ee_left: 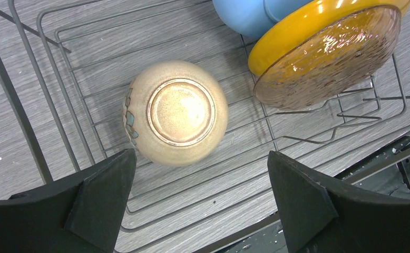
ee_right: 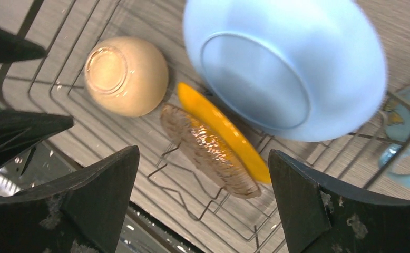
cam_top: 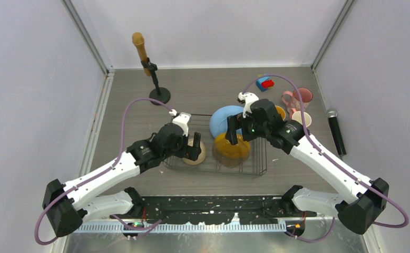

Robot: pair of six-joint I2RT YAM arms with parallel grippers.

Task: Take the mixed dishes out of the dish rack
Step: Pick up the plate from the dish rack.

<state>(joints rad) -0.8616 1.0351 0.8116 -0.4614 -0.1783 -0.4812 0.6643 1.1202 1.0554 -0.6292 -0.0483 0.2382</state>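
The dish rack (cam_top: 258, 158) sits mid-table. In it a beige bowl (cam_top: 198, 155) lies upside down at the left. A yellow patterned plate (cam_top: 231, 148) stands in the dividers, with the large light-blue bowl (cam_top: 221, 118) leaning behind it. My left gripper (cam_top: 192, 147) is open above the bowl (ee_left: 175, 112) and holds nothing. My right gripper (cam_top: 234, 132) is open above the yellow plate (ee_right: 213, 147) and the blue bowl (ee_right: 287, 68). A blue mug (ee_right: 403, 158) shows at the right edge of the right wrist view. Two pink mugs (cam_top: 298, 97) (cam_top: 301, 118) stand on the table to the right.
A black stand with a brown microphone (cam_top: 150, 66) is at the back left. A red-blue toy block (cam_top: 266, 83) lies at the back. A black microphone (cam_top: 335, 130) lies along the right wall. Rack wires (ee_left: 16, 100) surround the bowl.
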